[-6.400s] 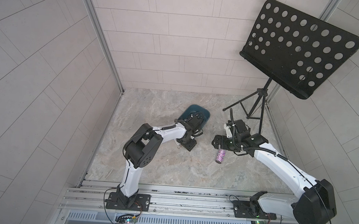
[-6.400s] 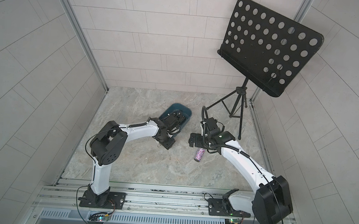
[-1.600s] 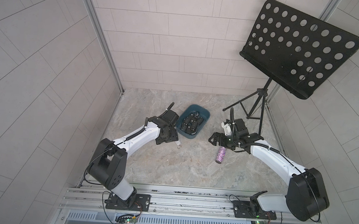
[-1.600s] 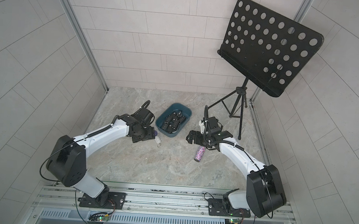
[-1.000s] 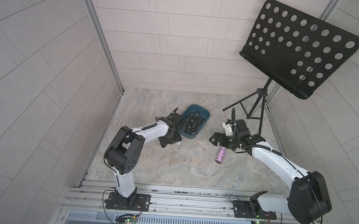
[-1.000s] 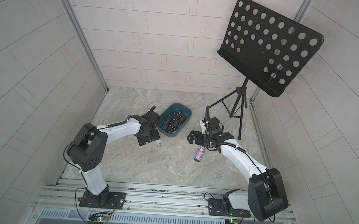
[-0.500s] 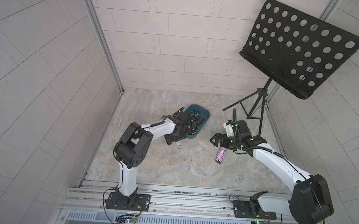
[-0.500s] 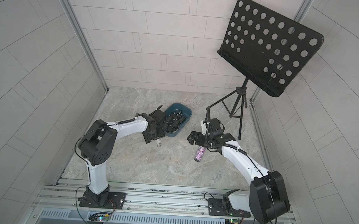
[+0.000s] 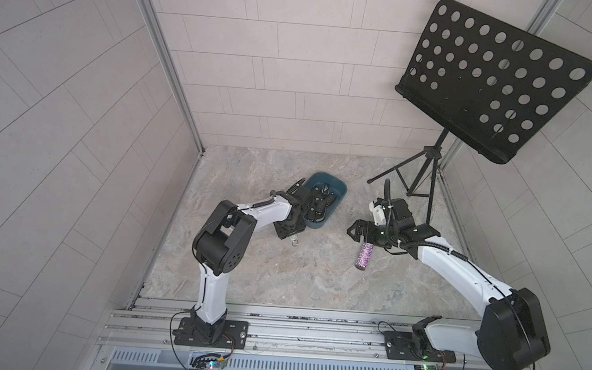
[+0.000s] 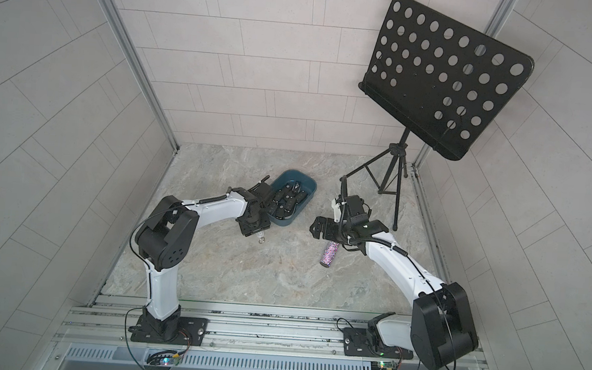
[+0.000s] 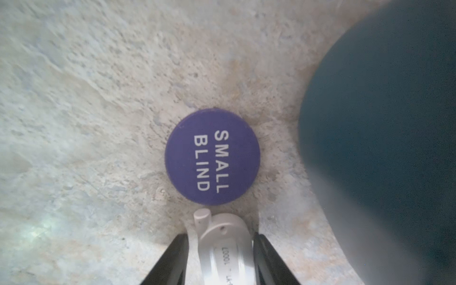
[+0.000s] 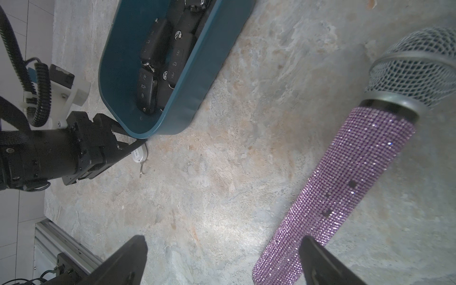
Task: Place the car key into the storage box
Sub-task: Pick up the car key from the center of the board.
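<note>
I'm operating in a robot lab test cell. Evidence: left arm [image 9: 267, 214] & right arm [image 9: 454, 269] bolted to an alu rail [image 9: 293, 332] w/ exposed wiring [image 9: 201, 357], tile-pattern wall panels [image 9: 296, 66] on alu posts [image 9: 165, 56], stone-look floor [image 9: 298, 273], a music stand [image 9: 452, 108].

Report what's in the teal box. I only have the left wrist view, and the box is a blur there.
Observer: The storage box holds several black key fobs.
Operator: Now give me the right gripper.
Observer: The right gripper is open and empty, above the floor beside a glittery purple microphone.
Operator: Describe the white fob's hidden end.
Observer: A metal key ring sticks out from the white key fob, outside the box.
</note>
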`<action>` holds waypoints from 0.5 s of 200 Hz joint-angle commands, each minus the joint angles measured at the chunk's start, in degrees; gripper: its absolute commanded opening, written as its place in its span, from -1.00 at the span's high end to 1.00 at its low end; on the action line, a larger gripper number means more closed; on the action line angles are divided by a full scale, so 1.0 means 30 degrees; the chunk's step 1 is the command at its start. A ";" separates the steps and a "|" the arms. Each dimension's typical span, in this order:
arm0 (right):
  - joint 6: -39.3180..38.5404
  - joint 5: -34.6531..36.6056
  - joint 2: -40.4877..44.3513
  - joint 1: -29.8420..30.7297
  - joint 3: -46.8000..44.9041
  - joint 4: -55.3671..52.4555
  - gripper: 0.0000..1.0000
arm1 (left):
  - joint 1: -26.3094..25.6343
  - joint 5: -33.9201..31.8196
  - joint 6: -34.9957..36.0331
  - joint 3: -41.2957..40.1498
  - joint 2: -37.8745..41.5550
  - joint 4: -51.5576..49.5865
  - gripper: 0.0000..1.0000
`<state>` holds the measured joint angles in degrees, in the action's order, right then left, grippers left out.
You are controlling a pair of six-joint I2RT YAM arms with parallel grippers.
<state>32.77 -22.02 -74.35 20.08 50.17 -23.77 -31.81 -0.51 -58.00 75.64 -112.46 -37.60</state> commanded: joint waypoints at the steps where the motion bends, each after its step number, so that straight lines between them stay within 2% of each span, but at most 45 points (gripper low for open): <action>1: -0.0171 0.0250 0.0145 -0.0122 -0.0152 -0.0069 -0.99 | -0.0117 -0.0341 -0.0138 0.0079 -0.0360 -0.0218 0.15; 36: -0.0143 0.0323 0.0224 -0.0111 -0.0149 -0.0097 -0.99 | -0.0110 -0.0493 -0.0040 -0.0046 -0.0262 -0.0221 0.29; 100: -0.0113 0.0335 -0.0060 -0.0106 -0.0027 -0.0079 -0.99 | -0.0063 -0.0863 0.0914 -0.0307 0.0751 -0.0502 0.33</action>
<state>32.80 -22.00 -74.35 19.92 50.17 -23.77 -31.92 -0.78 -56.93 75.64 -112.40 -37.50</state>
